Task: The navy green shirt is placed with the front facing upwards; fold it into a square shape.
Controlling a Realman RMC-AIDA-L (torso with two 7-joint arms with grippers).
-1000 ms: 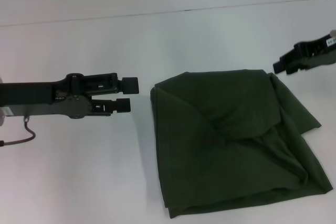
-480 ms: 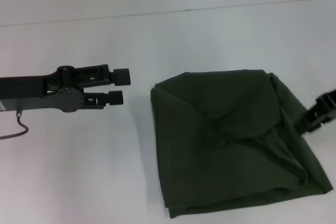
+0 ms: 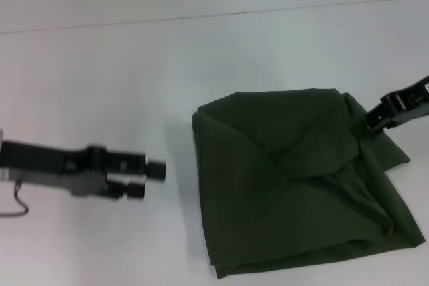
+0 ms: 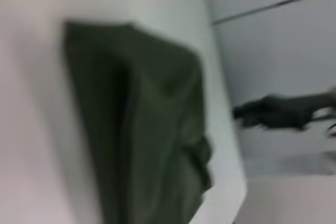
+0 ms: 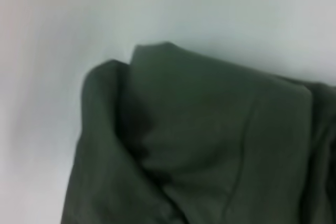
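Observation:
The navy green shirt lies folded into a rough square on the white table, plain green side up, with loose folds along its right side. My left gripper hovers over bare table to the left of the shirt, open and holding nothing. My right gripper is at the shirt's far right corner, just above the cloth. The left wrist view shows the shirt with the right gripper beyond it. A folded corner of the shirt fills the right wrist view.
The white table reaches back to a thin seam line. A cable loops under the left arm near the left edge.
My left gripper has dropped toward the table's front and drawn back a little from the shirt. My right gripper has moved from the shirt's right edge up to its far right corner.

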